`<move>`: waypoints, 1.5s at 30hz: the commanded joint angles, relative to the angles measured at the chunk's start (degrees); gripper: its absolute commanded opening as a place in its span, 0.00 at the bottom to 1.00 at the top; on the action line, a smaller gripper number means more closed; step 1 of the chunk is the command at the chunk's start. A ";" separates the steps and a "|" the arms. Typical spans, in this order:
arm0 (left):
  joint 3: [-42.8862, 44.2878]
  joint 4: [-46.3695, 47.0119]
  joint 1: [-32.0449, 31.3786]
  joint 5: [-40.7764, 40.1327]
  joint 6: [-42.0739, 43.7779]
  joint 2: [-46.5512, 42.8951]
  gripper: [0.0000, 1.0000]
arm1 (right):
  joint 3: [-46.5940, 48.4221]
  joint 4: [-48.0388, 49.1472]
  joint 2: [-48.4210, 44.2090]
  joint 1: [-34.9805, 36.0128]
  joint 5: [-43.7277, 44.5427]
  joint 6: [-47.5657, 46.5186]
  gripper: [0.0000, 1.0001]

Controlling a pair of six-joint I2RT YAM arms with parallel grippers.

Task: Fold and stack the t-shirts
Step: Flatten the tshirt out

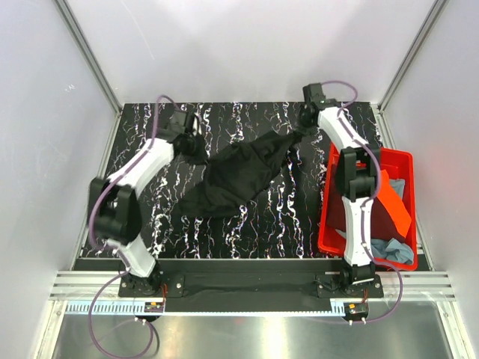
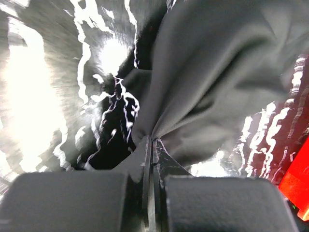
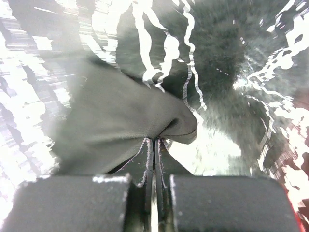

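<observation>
Cloth stretches between two pinches: the black t-shirt (image 1: 243,176) sags over the middle of the marbled table (image 1: 299,224), its lower bulk seemingly resting on the surface; the left gripper (image 2: 150,145) is clenched on one edge, the right gripper (image 3: 154,145) on the opposite edge, likely so the bunched fabric can be drawn open and laid flat for folding; an orange t-shirt (image 1: 394,203) and a grey-blue t-shirt (image 1: 395,250) wait in the red bin (image 1: 326,224).

Both arms reach forward; left pincer (image 2: 150,145) and right pincer (image 3: 155,145) each clamped tight.
</observation>
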 commanded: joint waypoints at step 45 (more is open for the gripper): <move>15.24 -20.42 5.35 -21.12 3.90 -9.35 0.76 | 27.68 -30.28 -8.63 0.55 -3.53 -8.91 0.60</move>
